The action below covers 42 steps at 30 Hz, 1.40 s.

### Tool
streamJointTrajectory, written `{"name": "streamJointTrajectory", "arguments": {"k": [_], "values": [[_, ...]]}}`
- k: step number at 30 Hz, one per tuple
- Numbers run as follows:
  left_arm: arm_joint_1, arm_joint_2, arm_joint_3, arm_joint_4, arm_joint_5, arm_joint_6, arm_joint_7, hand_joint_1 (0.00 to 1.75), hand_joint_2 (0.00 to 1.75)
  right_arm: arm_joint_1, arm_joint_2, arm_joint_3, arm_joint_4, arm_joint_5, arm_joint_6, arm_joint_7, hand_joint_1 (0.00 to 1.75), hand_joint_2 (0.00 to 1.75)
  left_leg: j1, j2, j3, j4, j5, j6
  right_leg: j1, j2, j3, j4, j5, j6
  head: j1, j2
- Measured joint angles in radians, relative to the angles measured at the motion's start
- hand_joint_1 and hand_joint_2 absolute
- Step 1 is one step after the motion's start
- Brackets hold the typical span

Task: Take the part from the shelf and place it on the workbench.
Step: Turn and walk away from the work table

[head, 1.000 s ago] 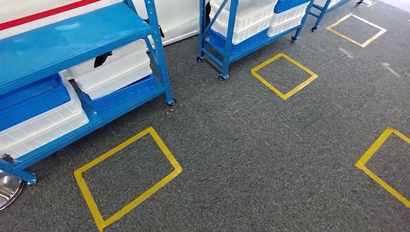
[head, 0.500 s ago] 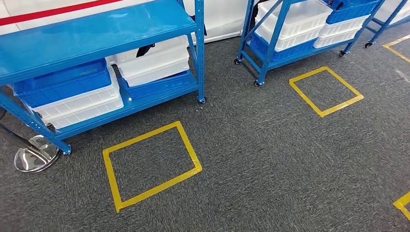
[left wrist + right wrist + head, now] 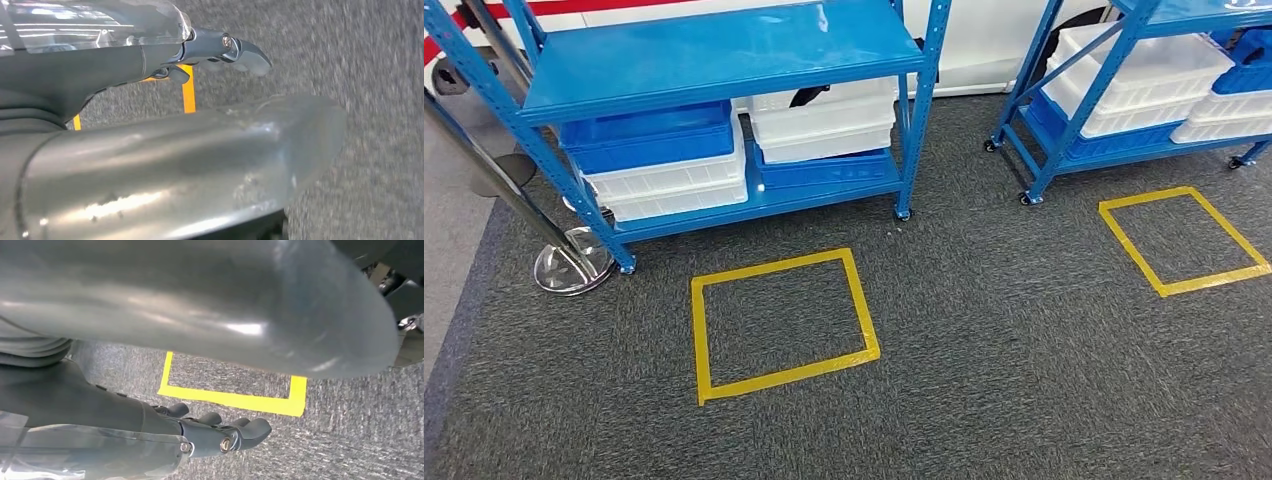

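Head view: blue shelf (image 3: pixel 724 45) straight ahead w/ blue and white bins (image 3: pixel 664 165) stacked on its lower level, a yellow tape square (image 3: pixel 779 325) on the carpet in front, a 2nd shelf (image 3: pixel 1124 90) to the right, and a metal post base (image 3: pixel 572 268) at left. Can't pick out the part; prob. inside a bin, so its spot is unknown.

Left wrist view: left hand (image 3: pixel 210 52) hangs over carpet, fingers loosely apart, holding nothing.

Right wrist view: right hand (image 3: pixel 215 432) same, fingers spread, empty, above tape.

Risk: robot is off-centre to the square; stopping short or skewed would leave the bins out of reach, or an arm could clip a shelf upright.
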Motion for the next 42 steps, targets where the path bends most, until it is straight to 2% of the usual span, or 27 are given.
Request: {"name": "streamJointTrajectory", "arguments": {"k": [1, 2, 4, 5, 6, 7, 8, 10, 12, 14, 17, 19, 21, 22, 23, 24, 25, 27, 28, 32, 34, 36, 37, 38, 39, 41, 42], "values": [[0.001, 0.001, 0.000, 0.000, 0.000, -0.001, 0.000, 0.00, 0.00, -0.002, 0.000, 0.000, 0.000, 0.000, -0.001, 0.000, 0.00, 0.00, 0.001, -0.008, 0.001, -0.003, 0.003, 0.006, -0.003, 0.017, -0.001, 0.007, -0.009, 0.006, 0.001, 0.000], [0.001, 0.001, 0.000, 0.000, 0.001, -0.003, -0.001, 0.00, 0.00, -0.002, -0.001, -0.002, 0.000, -0.004, -0.005, -0.001, 0.00, 0.00, 0.003, -0.016, 0.002, -0.007, 0.006, 0.013, -0.006, 0.044, -0.010, 0.031, -0.027, 0.010, 0.002, 0.000], [0.000, 0.003, 0.000, 0.000, 0.002, -0.014, -0.004, 0.00, 0.00, 0.001, -0.001, -0.010, 0.000, -0.014, -0.017, -0.004, 0.00, 0.00, 0.003, -0.028, 0.002, -0.009, 0.009, 0.022, -0.010, 0.103, -0.062, 0.138, -0.090, 0.015, 0.006, 0.000], [0.001, 0.005, 0.000, 0.000, 0.003, -0.023, -0.006, 0.00, 0.00, 0.003, -0.001, -0.015, 0.000, -0.020, -0.022, -0.006, 0.00, 0.00, 0.002, -0.035, 0.000, -0.009, 0.009, 0.025, -0.010, 0.115, -0.098, 0.209, -0.120, 0.015, 0.007, 0.000], [0.002, 0.008, 0.000, 0.000, 0.003, -0.032, -0.008, 0.00, 0.00, 0.004, -0.001, -0.019, 0.000, -0.022, -0.027, -0.007, 0.00, 0.00, 0.000, -0.043, 0.000, -0.008, 0.009, 0.026, -0.010, 0.118, -0.128, 0.264, -0.135, 0.015, 0.008, 0.000], [0.005, 0.012, 0.000, 0.000, 0.002, -0.040, -0.009, 0.00, 0.00, 0.006, -0.001, -0.023, 0.000, -0.024, -0.030, -0.008, 0.00, 0.00, -0.002, -0.050, 0.001, -0.007, 0.008, 0.027, -0.009, 0.119, -0.145, 0.289, -0.130, 0.013, 0.008, 0.000], [0.008, 0.015, 0.000, 0.000, 0.002, -0.046, -0.010, 0.00, 0.00, 0.007, -0.001, -0.025, 0.000, -0.024, -0.033, -0.009, 0.00, 0.00, -0.004, -0.056, 0.003, -0.007, 0.007, 0.026, -0.009, 0.120, -0.142, 0.270, -0.103, 0.009, 0.008, 0.000], [0.013, 0.022, 0.000, 0.000, 0.002, -0.054, -0.011, 0.00, 0.00, 0.009, -0.002, -0.029, 0.000, -0.027, -0.035, -0.013, 0.00, 0.00, -0.005, -0.067, 0.009, -0.006, 0.002, 0.024, -0.004, 0.124, -0.092, 0.145, -0.023, -0.004, 0.008, 0.000], [0.015, 0.029, 0.000, 0.000, 0.000, -0.064, -0.013, 0.00, 0.00, 0.009, -0.003, -0.034, 0.000, -0.032, -0.035, -0.019, 0.00, 0.00, -0.008, -0.073, 0.011, -0.003, -0.005, 0.017, 0.002, 0.129, -0.047, 0.036, 0.019, -0.016, 0.008, 0.000], [0.018, 0.035, 0.000, -0.001, -0.003, -0.075, -0.015, 0.00, 0.00, 0.008, -0.004, -0.041, 0.000, -0.035, -0.034, -0.025, 0.00, 0.00, -0.009, -0.075, 0.012, -0.003, -0.009, 0.005, 0.007, 0.129, -0.037, 0.011, 0.017, -0.022, 0.007, 0.000], [0.023, 0.045, 0.000, -0.003, -0.010, -0.081, -0.016, 0.00, 0.00, 0.009, 0.000, -0.047, 0.000, -0.038, -0.030, -0.027, 0.00, 0.00, -0.008, -0.069, 0.007, 0.021, -0.028, -0.012, 0.000, 0.124, -0.025, 0.001, 0.018, -0.035, 0.006, 0.000], [0.025, 0.049, 0.000, -0.004, -0.012, -0.082, -0.016, 0.00, 0.00, 0.011, 0.003, -0.051, 0.000, -0.039, -0.030, -0.028, 0.00, 0.00, -0.003, -0.061, -0.039, 0.121, -0.080, -0.024, -0.003, 0.118, -0.016, -0.003, 0.015, -0.045, 0.001, 0.000], [0.027, 0.051, 0.000, -0.004, -0.015, -0.083, -0.015, 0.00, 0.00, 0.013, 0.004, -0.056, 0.000, -0.039, -0.028, -0.028, 0.00, 0.00, 0.003, -0.057, -0.111, 0.255, -0.130, -0.034, -0.002, 0.114, -0.008, -0.003, 0.007, -0.048, -0.001, 0.000], [0.029, 0.052, 0.000, -0.004, -0.017, -0.083, -0.015, 0.00, 0.00, 0.013, 0.005, -0.058, 0.000, -0.039, -0.026, -0.028, 0.00, 0.00, 0.005, -0.056, -0.133, 0.289, -0.130, -0.038, -0.002, 0.113, -0.003, -0.003, 0.002, -0.047, -0.001, 0.000], [0.031, 0.053, 0.000, -0.004, -0.018, -0.082, -0.014, 0.00, 0.00, 0.013, 0.005, -0.061, 0.000, -0.039, -0.024, -0.027, 0.00, 0.00, 0.008, -0.055, -0.136, 0.283, -0.109, -0.040, -0.002, 0.113, 0.005, -0.002, -0.003, -0.045, -0.001, 0.000], [0.033, 0.054, 0.000, -0.004, -0.020, -0.082, -0.013, 0.00, 0.00, 0.013, 0.007, -0.064, 0.000, -0.039, -0.021, -0.027, 0.00, 0.00, 0.010, -0.054, -0.119, 0.237, -0.071, -0.041, -0.003, 0.113, 0.014, -0.002, -0.010, -0.042, -0.001, 0.000], [0.034, 0.055, 0.000, -0.004, -0.021, -0.081, -0.013, 0.00, 0.00, 0.014, 0.008, -0.065, 0.000, -0.039, -0.019, -0.027, 0.00, 0.00, 0.011, -0.050, -0.089, 0.166, -0.027, -0.040, -0.004, 0.112, 0.024, -0.002, -0.018, -0.038, -0.001, 0.000], [0.034, 0.058, 0.000, -0.005, -0.022, -0.081, -0.012, 0.00, 0.00, 0.014, 0.011, -0.068, 0.000, -0.039, -0.017, -0.027, 0.00, 0.00, 0.007, -0.044, -0.037, 0.052, 0.015, -0.029, -0.001, 0.110, 0.037, -0.001, -0.032, -0.026, -0.003, 0.000], [0.033, 0.058, 0.000, -0.005, -0.023, -0.082, -0.011, 0.00, 0.00, 0.014, 0.012, -0.068, 0.000, -0.039, -0.017, -0.027, 0.00, 0.00, 0.005, -0.041, -0.025, 0.026, 0.016, -0.022, 0.000, 0.109, 0.041, -0.001, -0.036, -0.020, -0.003, 0.000], [0.035, 0.059, 0.000, -0.005, -0.025, -0.084, -0.011, 0.00, 0.00, 0.010, 0.013, -0.070, 0.000, -0.039, -0.017, -0.026, 0.00, 0.00, 0.005, -0.048, -0.004, 0.009, -0.001, 0.012, -0.002, 0.110, 0.041, 0.034, -0.044, 0.002, 0.002, 0.000], [0.035, 0.060, 0.000, -0.005, -0.026, -0.084, -0.011, 0.00, 0.00, 0.009, 0.013, -0.072, 0.000, -0.039, -0.017, -0.026, 0.00, 0.00, 0.006, -0.050, 0.010, 0.002, -0.007, 0.024, -0.004, 0.115, -0.010, 0.124, -0.082, 0.008, 0.007, 0.000], [0.034, 0.060, 0.000, -0.005, -0.029, -0.085, -0.011, 0.00, 0.00, 0.010, 0.014, -0.075, 0.000, -0.039, -0.016, -0.026, 0.00, 0.00, 0.003, -0.052, 0.017, 0.003, -0.016, 0.030, -0.004, 0.117, -0.097, 0.245, -0.127, 0.011, 0.010, 0.000], [0.035, 0.060, 0.000, -0.005, -0.030, -0.085, -0.011, 0.00, 0.00, 0.010, 0.014, -0.076, 0.000, -0.039, -0.016, -0.026, 0.00, 0.00, 0.001, -0.054, 0.022, 0.003, -0.021, 0.031, -0.004, 0.118, -0.131, 0.281, -0.131, 0.011, 0.010, 0.000], [0.036, 0.061, 0.000, -0.005, -0.031, -0.086, -0.011, 0.00, 0.00, 0.012, 0.014, -0.076, 0.000, -0.039, -0.016, -0.026, 0.00, 0.00, -0.001, -0.055, 0.030, 0.003, -0.028, 0.031, -0.003, 0.118, -0.150, 0.286, -0.115, 0.010, 0.011, 0.000], [0.037, 0.061, 0.000, -0.005, -0.031, -0.086, -0.011, 0.00, 0.00, 0.014, 0.014, -0.076, 0.000, -0.039, -0.016, -0.026, 0.00, 0.00, -0.003, -0.057, 0.040, 0.003, -0.035, 0.029, -0.002, 0.118, -0.149, 0.253, -0.078, 0.006, 0.011, 0.000], [0.039, 0.060, 0.000, -0.005, -0.032, -0.086, -0.011, 0.00, 0.00, 0.017, 0.014, -0.077, 0.000, -0.040, -0.016, -0.026, 0.00, 0.00, -0.004, -0.059, 0.062, 0.002, -0.051, 0.025, 0.003, 0.119, -0.114, 0.131, 0.016, -0.008, 0.010, 0.000], [0.038, 0.060, 0.000, -0.005, -0.033, -0.086, -0.011, 0.00, 0.00, 0.018, 0.014, -0.079, 0.000, -0.041, -0.016, -0.026, 0.00, 0.00, -0.005, -0.059, 0.071, 0.001, -0.058, 0.021, 0.008, 0.120, -0.099, 0.078, 0.035, -0.016, 0.009, 0.000]]}}
